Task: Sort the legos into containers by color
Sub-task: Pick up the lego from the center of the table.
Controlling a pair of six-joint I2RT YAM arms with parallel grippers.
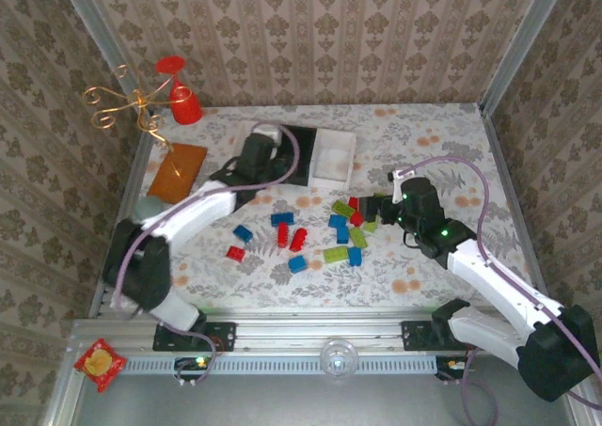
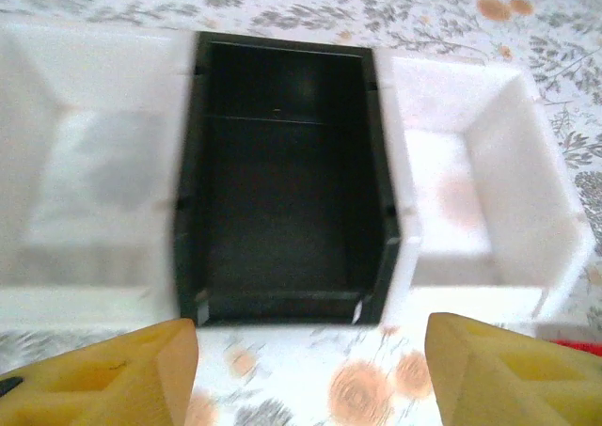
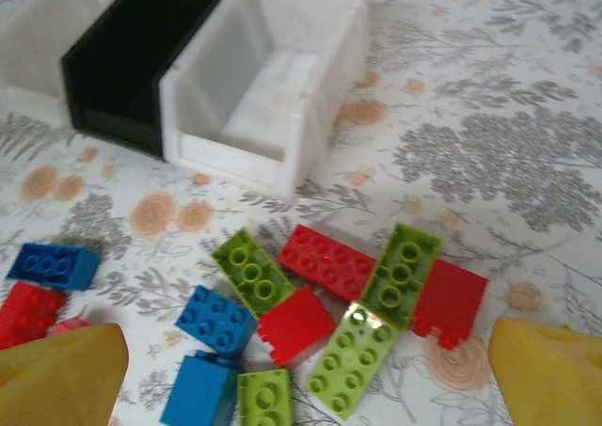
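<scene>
Red, blue and lime green legos lie scattered mid-table (image 1: 310, 236). In the right wrist view a tight cluster shows a red brick (image 3: 329, 260), a lime green brick (image 3: 350, 359) and a blue brick (image 3: 215, 319). My right gripper (image 3: 306, 388) is open just above this cluster, with nothing between its fingers; in the top view it (image 1: 374, 210) hovers at the cluster's right edge. Three containers stand side by side at the back: a white bin (image 2: 85, 163), a black bin (image 2: 282, 172) and another white bin (image 2: 470, 191), all empty. My left gripper (image 2: 310, 379) is open in front of the black bin, holding nothing.
A red cup (image 1: 185, 106) and a gold wire ornament (image 1: 132, 102) stand at the back left corner. A flat orange-brown board (image 1: 179, 170) lies left of the bins. Patterned walls close in the floral table (image 1: 423, 153), whose bare stretch is at the back right.
</scene>
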